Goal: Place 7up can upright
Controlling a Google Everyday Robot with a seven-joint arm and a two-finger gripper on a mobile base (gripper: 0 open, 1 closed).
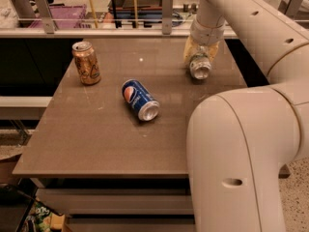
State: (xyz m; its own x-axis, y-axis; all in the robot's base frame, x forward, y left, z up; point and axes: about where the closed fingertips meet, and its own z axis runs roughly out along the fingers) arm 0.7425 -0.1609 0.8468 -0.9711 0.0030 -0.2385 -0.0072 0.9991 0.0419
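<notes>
Over at the far right of the table (91, 144), the gripper (200, 58) is down low, just above the tabletop, reaching from the arm (241, 149) that sweeps in from the upper right and fills the whole right side of the view. It's on the 7up can (200, 68), and that can is lying on its side, not upright, its silver end turned toward the camera and its pale body running back under the wrist. The yellowish fingers (189, 52) sit tight against both sides of the can, one on the left, one on the right, so the gripper is pinching it with no gap showing. The can looks to be held just off the table, near the back right corner. Now across to the middle: a blue Pepsi can (139, 99) is also on its side, lying at a slant with its silver end pointing toward the front right, well apart from the gripper. Back left, a gold can (86, 63) stands upright on its own, near the left edge. Behind the table a pale rail (96, 32) runs the full width, with clutter past it that I can't make out.
</notes>
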